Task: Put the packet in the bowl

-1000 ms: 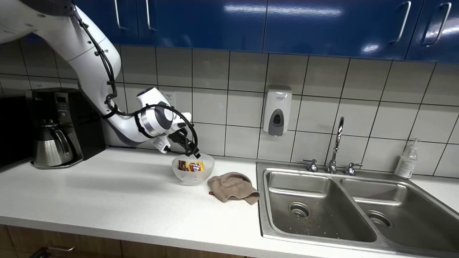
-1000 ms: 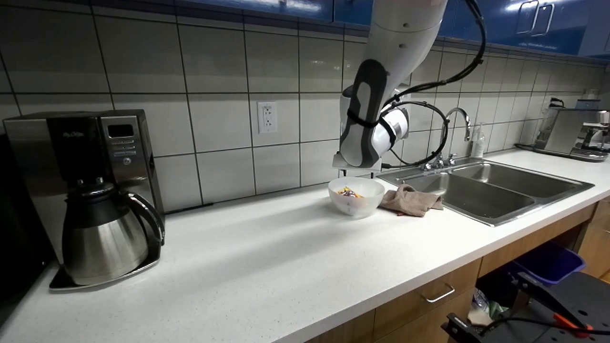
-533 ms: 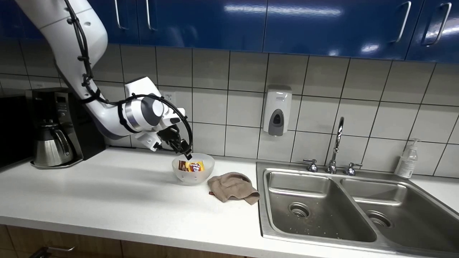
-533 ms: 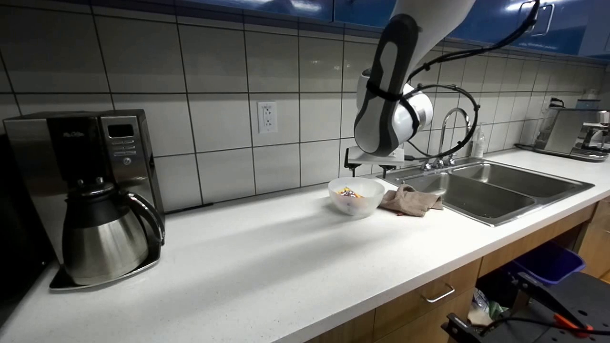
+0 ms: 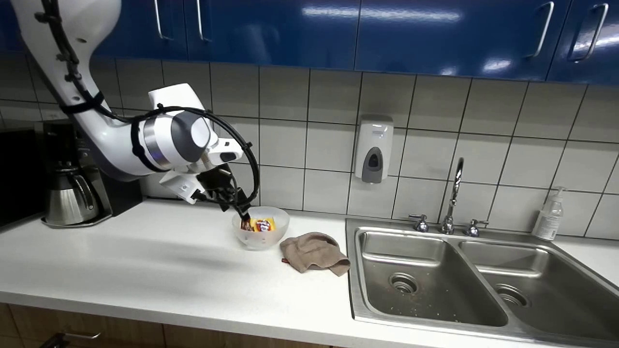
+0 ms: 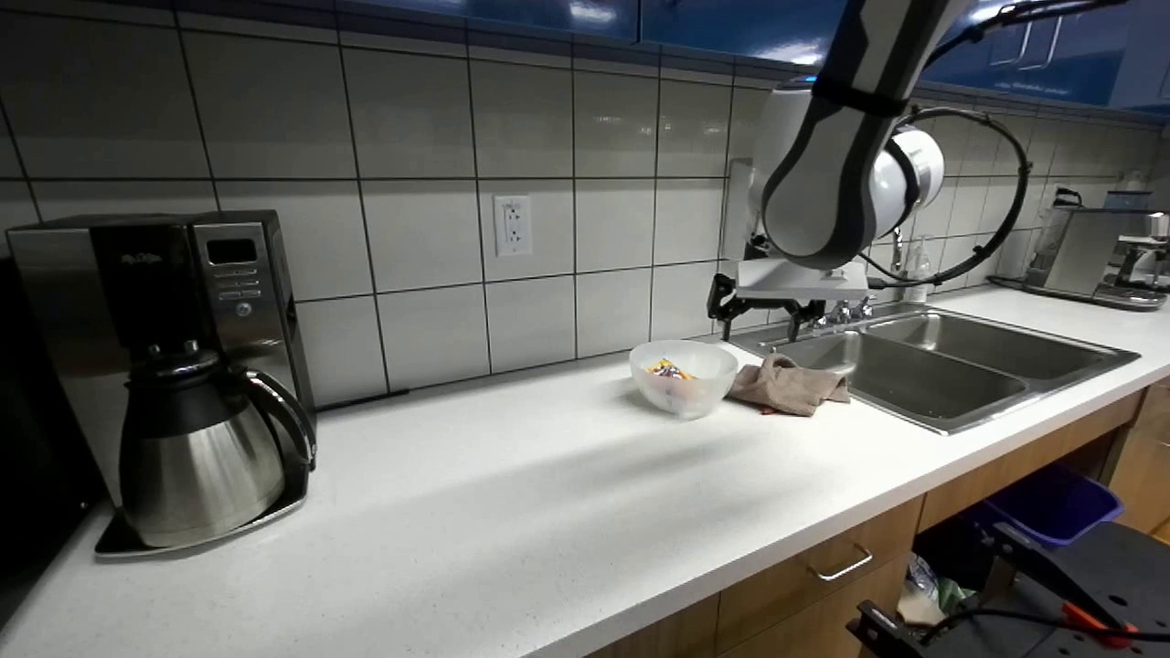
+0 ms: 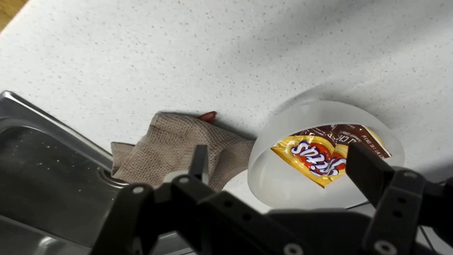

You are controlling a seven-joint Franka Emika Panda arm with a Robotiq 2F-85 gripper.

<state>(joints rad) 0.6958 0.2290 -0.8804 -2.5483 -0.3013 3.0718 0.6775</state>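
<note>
While the glossy yellow-and-brown film packet (image 7: pixel 320 156) is lying inside the round frosted-white plastic-looking bowl (image 7: pixel 329 111), the black two-fingered gripper (image 7: pixel 277 159) is standing wide-jawed, holding nothing; in the wrist view, one jaw is overlapping the packet's end, contact unclear. Likely pending: lifting clear.

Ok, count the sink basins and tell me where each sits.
2, side by side: one basin nearer the brown cloth, the other basin nearer the pump bottle. No third shows, and none seems hidden.
</note>
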